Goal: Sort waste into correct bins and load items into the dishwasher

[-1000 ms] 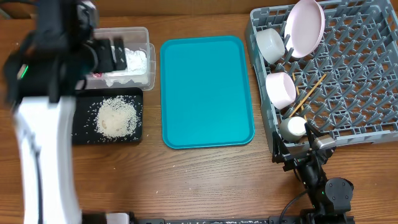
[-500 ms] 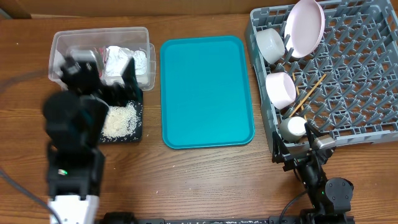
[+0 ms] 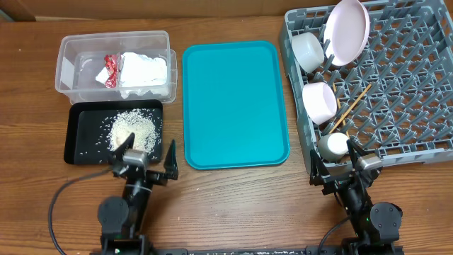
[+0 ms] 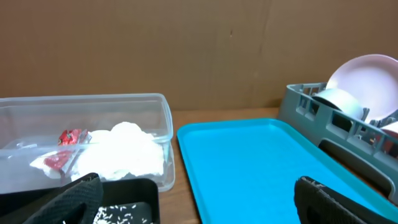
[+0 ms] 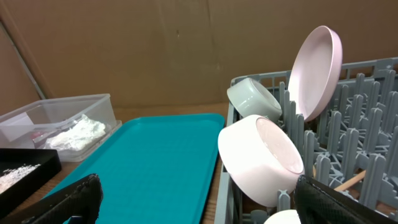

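Crumpled white napkins (image 3: 145, 71) and a red-and-white wrapper (image 3: 112, 69) lie in the clear tub (image 3: 67, 60). Loose rice (image 3: 133, 129) lies in the black tray (image 3: 78, 145). The grey dish rack (image 3: 403, 106) holds the plate (image 3: 347, 30), two bowls (image 3: 308, 51) (image 3: 320, 101), the cup (image 3: 333, 146) and the chopsticks (image 3: 350, 106). My left gripper (image 3: 145, 157) is open and empty at the front edge, just in front of the black tray. My right gripper (image 3: 342, 161) is open and empty in front of the rack's near corner. The napkins (image 4: 127, 149) and the bowl (image 5: 261, 158) also show in the wrist views.
A large teal tray (image 3: 233, 103) lies bare between the bins and the rack. A brown cardboard wall (image 4: 186, 50) stands behind the table. Both arms are held well above the table's front edge.
My left arm has drawn back from over the tub and black tray to the front edge. The napkins, wrapper and rice are now uncovered. The right arm has not moved.
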{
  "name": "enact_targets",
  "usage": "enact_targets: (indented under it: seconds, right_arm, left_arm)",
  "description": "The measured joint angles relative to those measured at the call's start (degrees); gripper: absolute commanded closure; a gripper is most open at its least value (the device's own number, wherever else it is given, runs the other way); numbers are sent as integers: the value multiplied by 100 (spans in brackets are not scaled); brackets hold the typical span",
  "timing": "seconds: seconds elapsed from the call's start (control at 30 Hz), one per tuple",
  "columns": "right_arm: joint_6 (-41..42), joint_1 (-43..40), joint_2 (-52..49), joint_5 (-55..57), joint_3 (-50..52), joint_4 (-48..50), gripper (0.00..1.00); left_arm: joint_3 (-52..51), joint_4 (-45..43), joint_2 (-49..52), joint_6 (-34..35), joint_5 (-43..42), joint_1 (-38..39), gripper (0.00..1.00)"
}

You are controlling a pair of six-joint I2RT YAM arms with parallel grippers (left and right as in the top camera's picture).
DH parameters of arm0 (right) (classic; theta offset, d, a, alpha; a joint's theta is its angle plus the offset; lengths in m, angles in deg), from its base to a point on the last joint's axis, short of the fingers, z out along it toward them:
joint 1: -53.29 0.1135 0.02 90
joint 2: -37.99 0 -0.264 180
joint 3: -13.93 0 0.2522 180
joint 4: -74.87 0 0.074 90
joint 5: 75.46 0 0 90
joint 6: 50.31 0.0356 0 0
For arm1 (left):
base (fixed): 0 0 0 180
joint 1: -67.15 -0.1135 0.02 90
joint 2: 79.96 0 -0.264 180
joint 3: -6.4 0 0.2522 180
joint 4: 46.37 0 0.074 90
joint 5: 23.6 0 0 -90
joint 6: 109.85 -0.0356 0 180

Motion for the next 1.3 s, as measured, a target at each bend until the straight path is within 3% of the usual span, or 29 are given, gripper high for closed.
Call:
enact_targets:
  seconds: [0.4,0.6,1.3]
  right_arm:
    - [-2,0,0,0,0,-2,0]
    - [2,-2,0,0,0,2,0]
    - [0,0,0,-4,0,0,0]
  left_arm:
    - [-142,2072,-1311,-138,48,0,0]
    - [-142,2111,-1832,-153,192,0,0]
    - [-142,2124,-1851,-155,260,0,0]
